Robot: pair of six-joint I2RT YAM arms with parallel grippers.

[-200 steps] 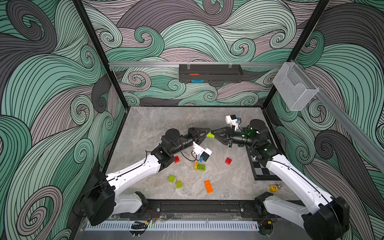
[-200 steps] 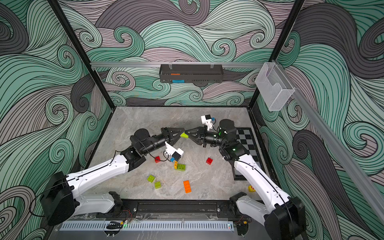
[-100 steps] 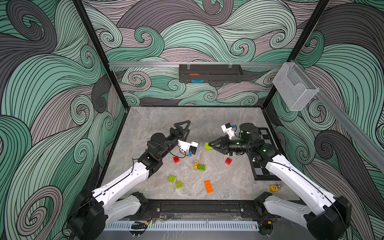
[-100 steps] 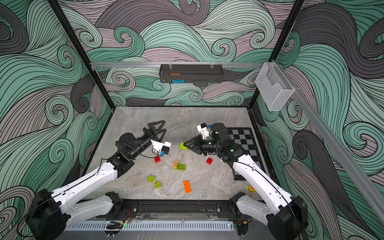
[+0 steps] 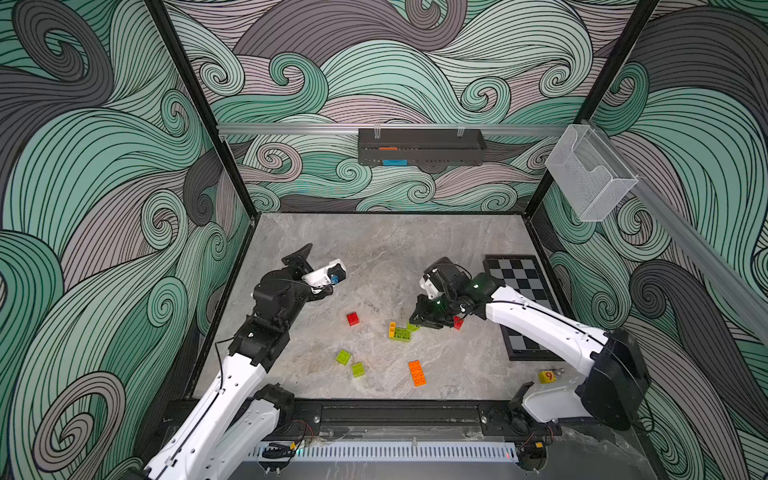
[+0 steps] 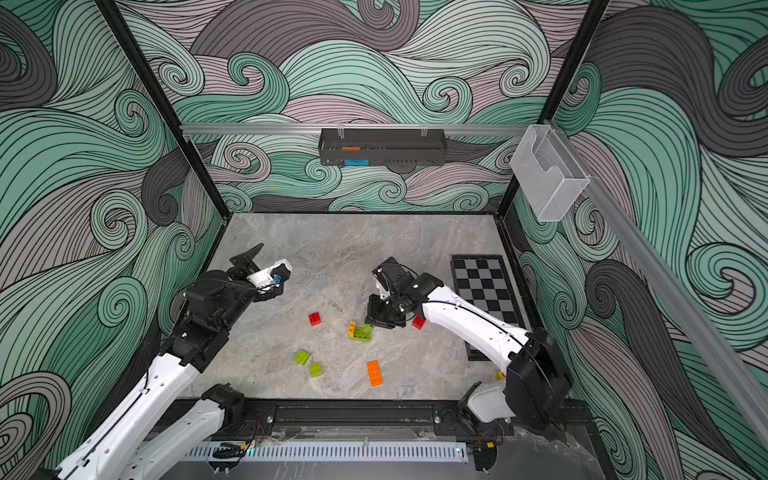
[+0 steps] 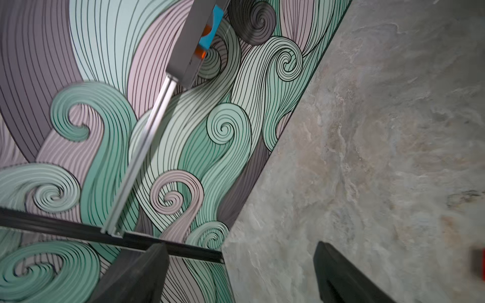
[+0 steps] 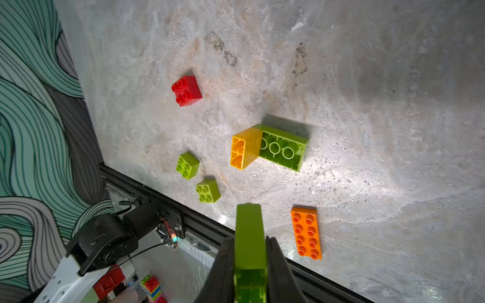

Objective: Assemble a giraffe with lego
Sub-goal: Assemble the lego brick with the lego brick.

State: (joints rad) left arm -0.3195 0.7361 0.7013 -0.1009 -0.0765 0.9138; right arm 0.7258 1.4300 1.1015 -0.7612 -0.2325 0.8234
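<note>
Marble tabletop stretches open beyond spread left jaws, while right jaws clench a lime brick.

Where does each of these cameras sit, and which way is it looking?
Top views: high at the front, looking down over the table; both arms show, with left gripper and right gripper.
Left wrist: behind the open left gripper's fingers, facing the back wall's black shelf and table.
Right wrist: behind the right gripper, shut on a lime brick, facing the red brick, orange brick and front rail; part of the left arm shows.
Shared: those two bricks and the black shelf also show in both top views.
</note>
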